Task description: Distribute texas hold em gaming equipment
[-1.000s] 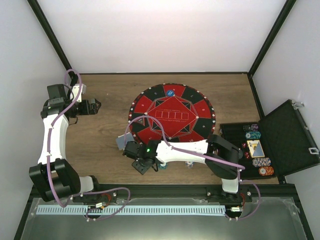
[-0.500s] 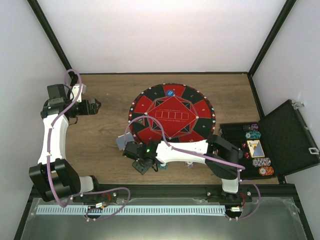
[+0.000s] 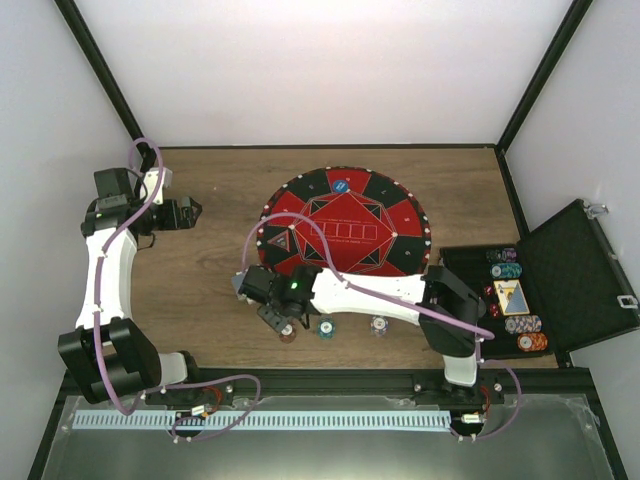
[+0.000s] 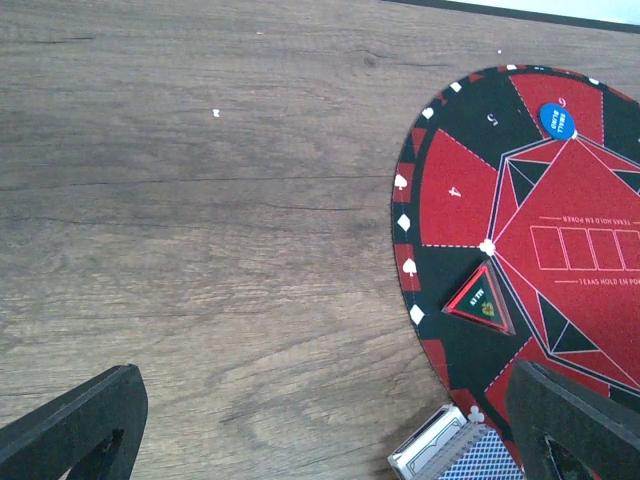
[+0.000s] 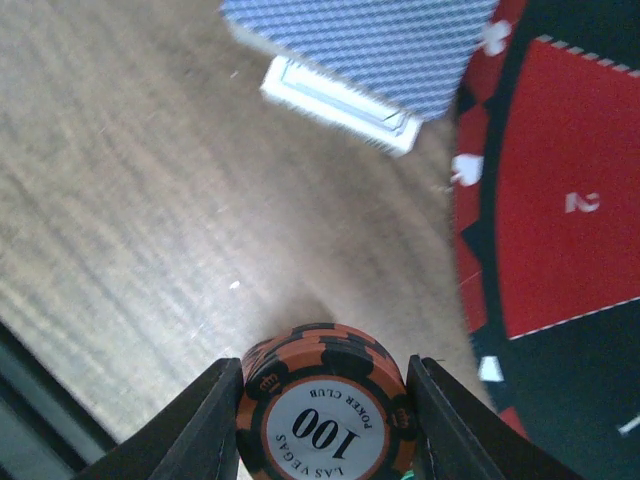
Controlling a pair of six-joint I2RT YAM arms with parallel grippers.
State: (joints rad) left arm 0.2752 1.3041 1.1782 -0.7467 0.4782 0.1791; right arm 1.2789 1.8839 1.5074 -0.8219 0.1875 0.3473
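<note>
Nearest the arm bases, the right pincer (image 5: 325, 365) has its two fingers (image 5: 215, 420) pressed against either side of an orange chip stack (image 5: 325, 420) marked 100, so it looks clamped on that stack. The stack is at the near-left rim of the round mat (image 3: 400, 215), and it hangs above the wooden tabletop (image 3: 210, 300). From above it is in a row with a teal chip (image 3: 325, 327) and a white chip (image 3: 379, 324), which lie on the wood along the mat's near edge. Just beyond the stack, a blue-backed deck of cards (image 5: 360, 50) sits on a clear holder (image 5: 340, 100) beside the mat's rim. Farther on, the mat carries a small triangular marker (image 4: 480, 300) and a blue disc (image 4: 557, 120). To the right, the open black case (image 3: 570, 275) holds more chips (image 3: 510, 270). At the far left, the left pincer (image 4: 325, 380) hovers over bare wood with its jaws wide apart and nothing between them. The step in hand seems to be laying out chip stacks for the seats. The next move likely calls for releasing the stack gently once it is seated, lifting straight up so it does not topple, then returning to the case.
</note>
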